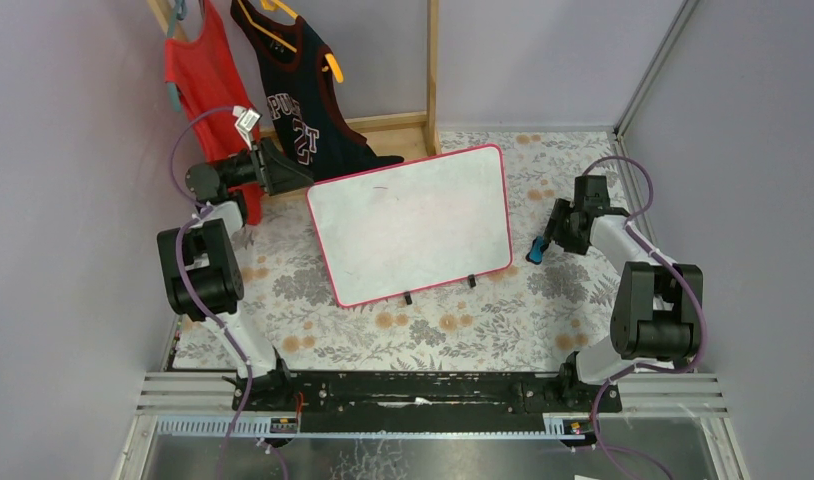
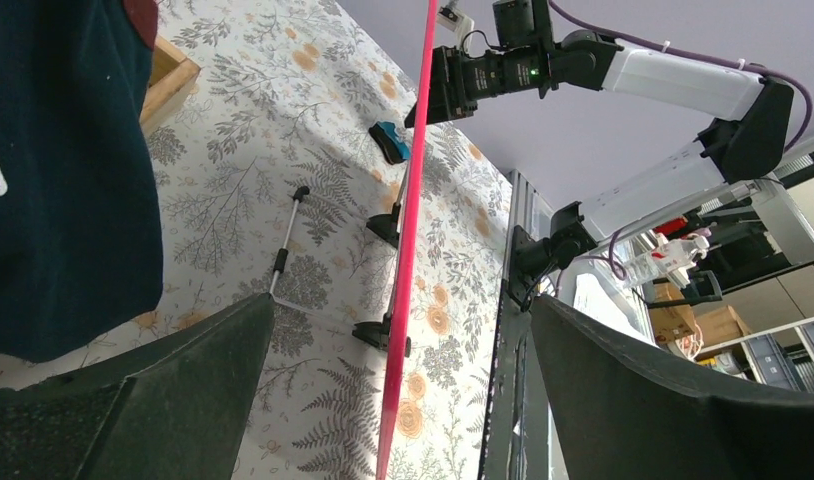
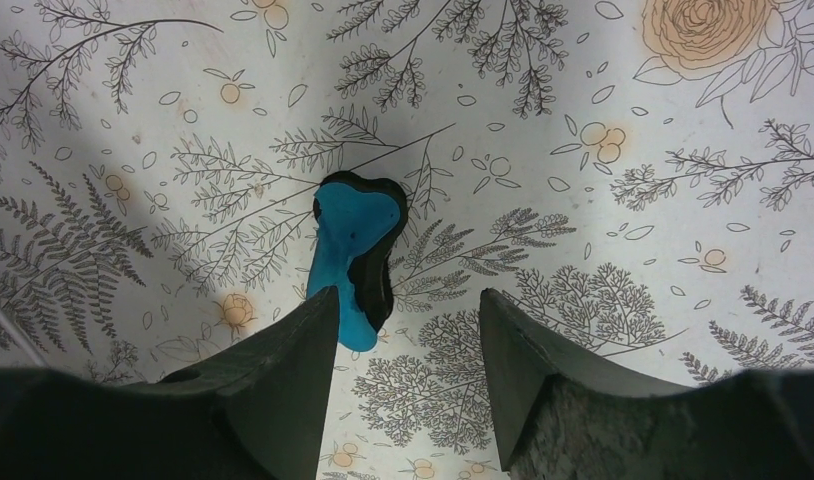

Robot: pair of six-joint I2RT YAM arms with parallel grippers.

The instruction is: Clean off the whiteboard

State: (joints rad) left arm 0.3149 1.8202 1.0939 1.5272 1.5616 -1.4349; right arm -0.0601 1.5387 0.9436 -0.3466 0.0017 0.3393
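The whiteboard [image 1: 411,224] stands tilted mid-table on small black feet, with a pink-red frame and an almost bare white face bearing only faint marks. In the left wrist view I see only its pink edge [image 2: 411,230]. My left gripper [image 1: 301,176] is open at the board's upper left corner, with the edge between its fingers and not touching them. A blue and black eraser [image 1: 534,250] lies on the cloth right of the board, also in the right wrist view [image 3: 355,250]. My right gripper [image 1: 553,228] is open just above the eraser, its left finger [image 3: 293,350] beside it.
A floral cloth [image 1: 463,320] covers the table. A red shirt [image 1: 203,80] and a dark jersey [image 1: 298,100] hang on a wooden rack [image 1: 431,70] at the back left. The board's folding stand [image 2: 286,240] rests behind it. Grey walls close in both sides.
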